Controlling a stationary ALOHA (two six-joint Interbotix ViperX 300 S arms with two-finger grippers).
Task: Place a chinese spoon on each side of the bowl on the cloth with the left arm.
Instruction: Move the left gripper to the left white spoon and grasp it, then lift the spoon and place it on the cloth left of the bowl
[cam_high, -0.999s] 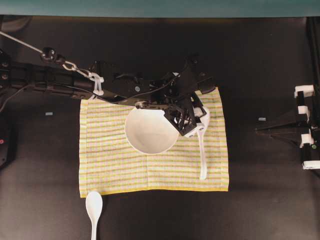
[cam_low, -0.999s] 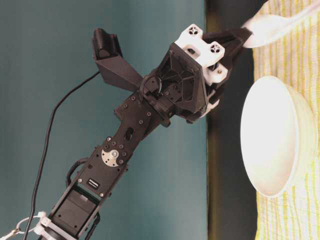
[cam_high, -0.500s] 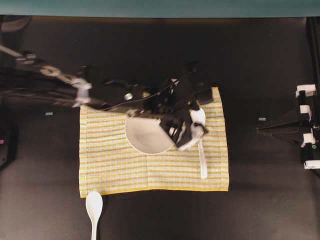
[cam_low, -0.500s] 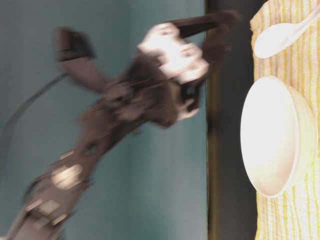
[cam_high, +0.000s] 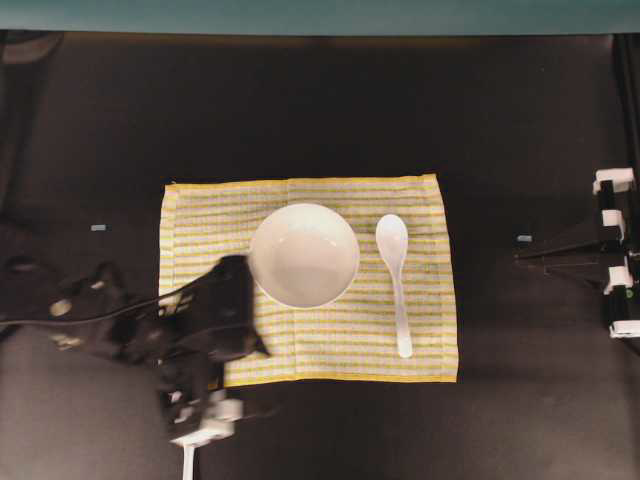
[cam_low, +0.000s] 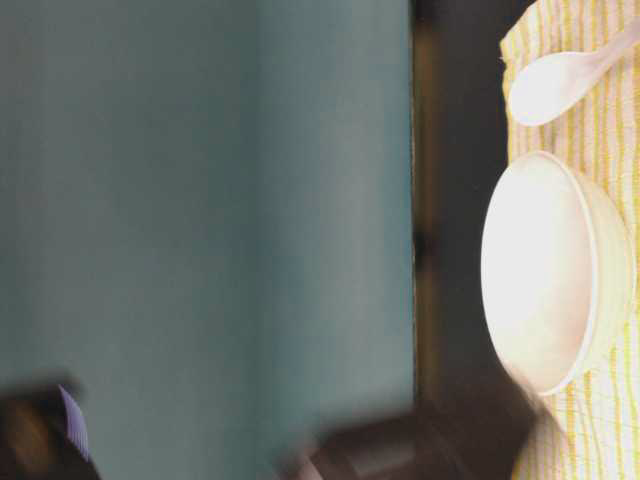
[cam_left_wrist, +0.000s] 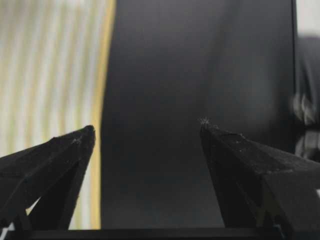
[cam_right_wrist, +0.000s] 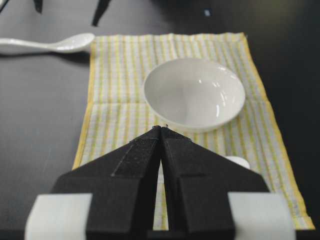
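The white bowl (cam_high: 304, 255) sits in the middle of the striped yellow cloth (cam_high: 200, 215). One white chinese spoon (cam_high: 393, 262) lies on the cloth just right of the bowl, handle toward the front. My left gripper (cam_high: 200, 430), blurred with motion, hovers over the cloth's front left corner, above a second spoon whose handle (cam_high: 187, 465) sticks out below it. In the left wrist view the left gripper (cam_left_wrist: 145, 131) is open with nothing between its fingers. My right gripper (cam_right_wrist: 161, 128) is shut and empty, facing the bowl (cam_right_wrist: 195, 92).
The right arm (cam_high: 575, 250) rests at the table's right edge, away from the cloth. The dark table (cam_high: 320, 110) surrounds the cloth. A teal wall (cam_low: 200, 200) stands behind the table.
The left gripper opened and left the spoon on the cloth right of the bowl. The left arm then swung from the right of the bowl to the cloth's front left corner.
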